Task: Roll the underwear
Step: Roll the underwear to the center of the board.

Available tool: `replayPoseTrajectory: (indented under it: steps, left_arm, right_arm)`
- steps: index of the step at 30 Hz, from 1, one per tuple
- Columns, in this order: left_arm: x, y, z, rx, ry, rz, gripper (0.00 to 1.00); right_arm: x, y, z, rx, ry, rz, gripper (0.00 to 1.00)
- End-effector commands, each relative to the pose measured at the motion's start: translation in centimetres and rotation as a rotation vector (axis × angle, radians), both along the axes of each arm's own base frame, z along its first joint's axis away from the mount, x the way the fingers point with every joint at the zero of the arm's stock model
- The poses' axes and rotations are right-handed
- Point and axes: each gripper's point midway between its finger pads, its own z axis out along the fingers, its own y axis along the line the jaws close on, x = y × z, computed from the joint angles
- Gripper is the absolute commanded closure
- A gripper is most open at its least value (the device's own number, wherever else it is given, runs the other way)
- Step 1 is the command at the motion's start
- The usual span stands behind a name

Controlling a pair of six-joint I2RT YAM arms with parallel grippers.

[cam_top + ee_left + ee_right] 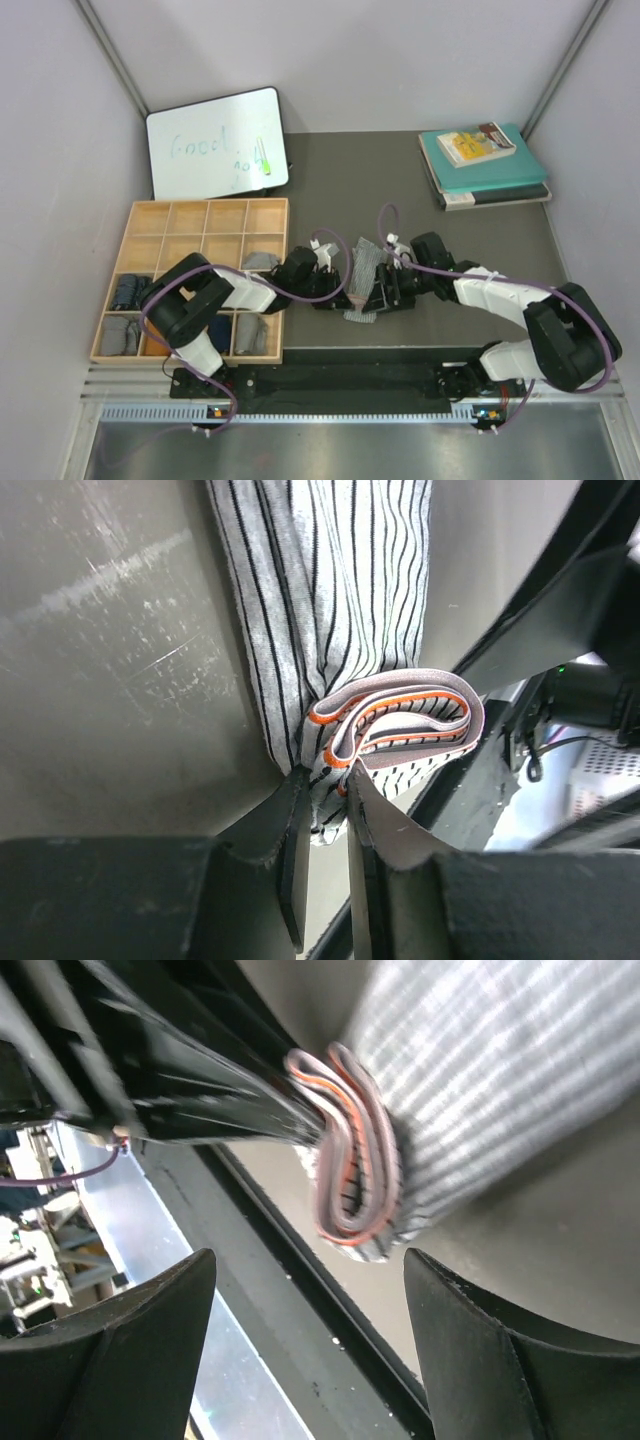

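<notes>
A: Where's the underwear (363,263)?
B: It's the striped pair, mid-worktop (470,250), between the arms, with one end folded over.
A: And the claws?
B: The left claw (325,805) is pinched nearly closed on that fold. The right claw (310,1265) gapes wide just before it, holding nothing.

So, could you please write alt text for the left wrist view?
The left jaws pinch the striped underwear beside its folded grey-and-orange waistband. The cloth runs away from the camera over a dark table.
</notes>
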Motion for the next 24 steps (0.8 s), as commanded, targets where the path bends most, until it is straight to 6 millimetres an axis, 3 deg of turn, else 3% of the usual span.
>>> replayPoseTrajectory:
  steps: [1,12,21,23,24]
  left_arm:
    - [-2.0,1.4,-3.0,0.098,0.156,0.027,0.79]
    - [-2.5,0.5,-2.2,0.021,0.220,0.028,0.80]
    - [-2.2,0.3,-1.6,-0.004,0.219,0.034,0.79]
    - [-2.1,0.2,-1.4,-0.010,0.216,0.037,0.76]
    - [-2.0,0.1,-1.0,-0.020,0.201,0.036,0.70]
  right_arm:
    - [1.3,0.4,0.1,0.042,-0.069,-0.054,0.26]
    - [1.7,-1.5,-4.2,-0.101,-0.067,-0.121,0.29]
    - [1.0,-2.5,-5.8,-0.160,-0.034,-0.140,0.52]
    - [1.1,-2.6,-5.8,-0.166,-0.042,-0.145,0.64]
    - [1.1,-2.6,-5.9,-0.165,-0.041,-0.141,0.68]
